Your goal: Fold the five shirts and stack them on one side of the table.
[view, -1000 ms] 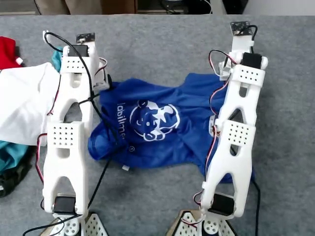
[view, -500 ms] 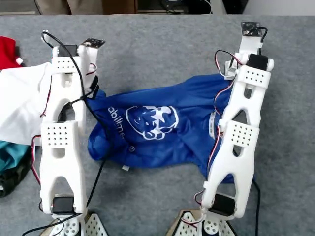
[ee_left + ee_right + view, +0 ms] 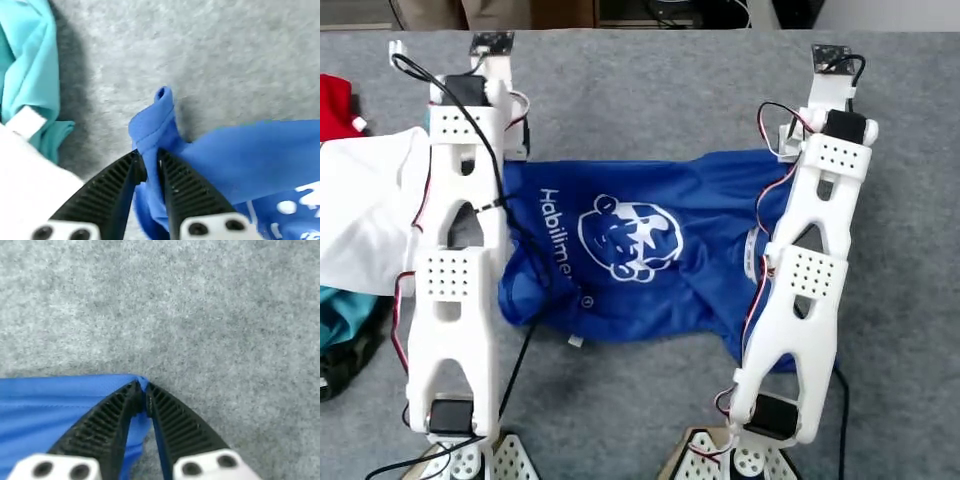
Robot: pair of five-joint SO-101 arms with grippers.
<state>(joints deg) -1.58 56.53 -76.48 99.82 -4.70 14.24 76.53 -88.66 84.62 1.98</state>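
A blue shirt [image 3: 640, 250] with a white print lies stretched across the middle of the grey table between the two arms. My left gripper [image 3: 148, 162] is shut on a bunched corner of the blue shirt [image 3: 155, 120] at its far left edge. At the far right edge my right gripper [image 3: 144, 392] pinches the blue shirt [image 3: 55, 400] by its corner. In the high view the left arm [image 3: 460, 230] and right arm [image 3: 810, 250] reach away from the front edge, with the cloth's far edge taut between them.
A white shirt [image 3: 365, 215] lies at the left edge, with a red shirt [image 3: 335, 105] behind it and teal cloth [image 3: 340, 315] and dark cloth [image 3: 345, 365] in front. Teal fabric [image 3: 27, 75] lies close to my left gripper. Bare grey table [image 3: 650, 90] stretches beyond the blue shirt.
The left arm gripped its corner of the blue shirt and raised it a little, drawing the far edge straighter. The right arm shifted slightly and then held still.
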